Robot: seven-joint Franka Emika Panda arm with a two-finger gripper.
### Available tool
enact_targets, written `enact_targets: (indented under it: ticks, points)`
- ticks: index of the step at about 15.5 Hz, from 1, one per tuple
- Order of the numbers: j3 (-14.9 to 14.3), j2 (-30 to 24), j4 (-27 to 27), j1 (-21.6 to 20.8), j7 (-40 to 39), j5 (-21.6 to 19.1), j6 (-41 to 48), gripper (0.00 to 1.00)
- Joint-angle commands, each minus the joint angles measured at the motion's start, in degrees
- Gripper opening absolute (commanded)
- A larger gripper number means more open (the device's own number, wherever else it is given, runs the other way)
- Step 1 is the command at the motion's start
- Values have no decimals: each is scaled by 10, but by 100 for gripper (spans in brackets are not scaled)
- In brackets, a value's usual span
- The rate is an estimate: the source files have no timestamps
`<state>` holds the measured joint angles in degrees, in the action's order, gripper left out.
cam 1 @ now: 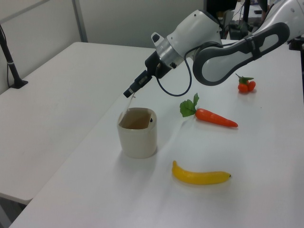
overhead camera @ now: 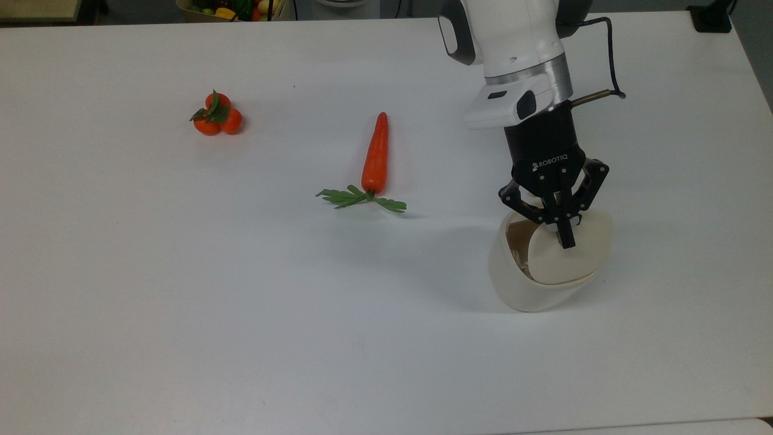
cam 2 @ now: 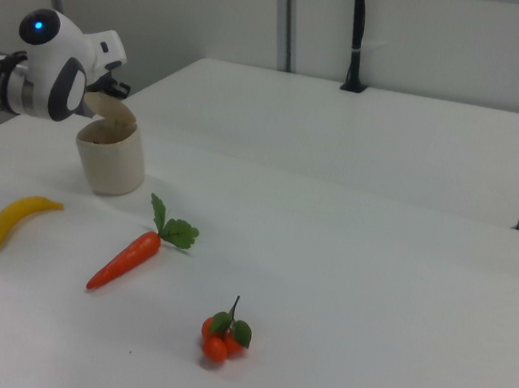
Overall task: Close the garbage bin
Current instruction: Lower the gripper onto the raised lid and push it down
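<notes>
So in the top view the gripper (overhead camera: 566,237) is sitting with its fingers pressed together, tip touching the lid (overhead camera: 570,257) of the garbage bin (overhead camera: 519,284), which is standing off to the top view's right of the carrot (overhead camera: 375,154). The lid is lying tilted over the opening, not seated yet.

Left view: the gripper (cam 1: 128,93) is hanging just above the bin's far rim, lid thin and steep there, banana (cam 1: 201,176) lying nearby.

Right view: the bin (cam 2: 110,161) is standing beyond the carrot.

I'm guessing it's mid-push; next it needs pressing down until flat.
</notes>
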<state>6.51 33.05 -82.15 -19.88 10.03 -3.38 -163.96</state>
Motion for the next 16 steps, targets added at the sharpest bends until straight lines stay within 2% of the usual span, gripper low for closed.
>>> enact_targets:
  ticks: [1,16]
  points:
    - [10,-25,-45,9,10,12,-4,0]
    - [40,-38,-54,24,10,11,126,0]
